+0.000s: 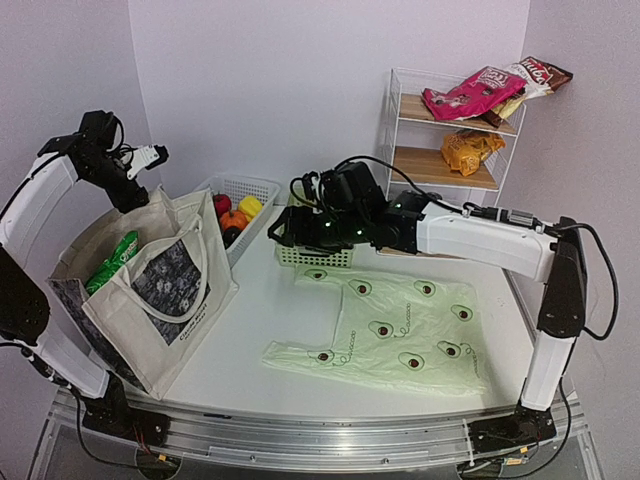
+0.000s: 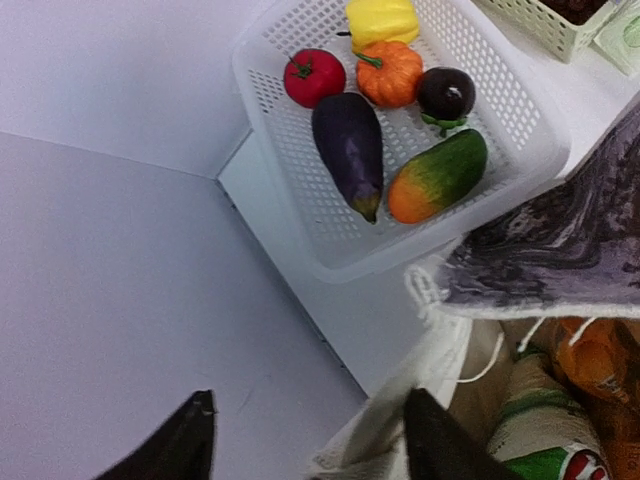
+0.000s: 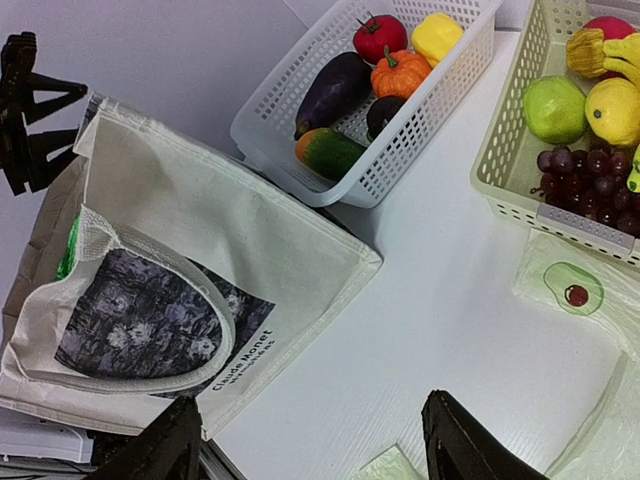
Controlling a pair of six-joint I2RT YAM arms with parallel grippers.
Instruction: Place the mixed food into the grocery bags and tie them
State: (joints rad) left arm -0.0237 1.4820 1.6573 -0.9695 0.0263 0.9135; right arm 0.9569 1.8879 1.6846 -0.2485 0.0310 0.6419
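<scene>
Two dark fingers of the left gripper (image 2: 310,398) stand apart with nothing clamped between them. The cream rim of the canvas tote (image 2: 385,425) lies in the gap, close against the right-hand finger; whether cloth and finger touch is hard to tell. Just beyond, inside the tote's open mouth, sits a green-white crisp packet (image 2: 540,440), and beside it what looks like an orange packet (image 2: 600,365). Farther out is the white basket (image 2: 270,150), holding a dark eggplant (image 2: 350,145) among other vegetables.

The right gripper (image 3: 312,400) is also spread wide and empty, hovering above the bare table (image 3: 440,300) between the tote and the pale basket (image 3: 500,150). In that basket lie the dark grape bunch (image 3: 585,175) and, at the top corner, the yellow bananas (image 3: 628,52), with other fruit beside them. Just below the basket's near edge lies a corner of the thin plastic bag (image 3: 572,285), its avocado print showing.

From above, the tote stands upright at the left of the table, and the plastic bag lies flat and spread out in front of the right arm. On the wire shelf (image 1: 392,130) at the back right lie a pink crisp packet (image 1: 470,92) on the upper board and a second orange packet (image 1: 470,148) on the lower.
</scene>
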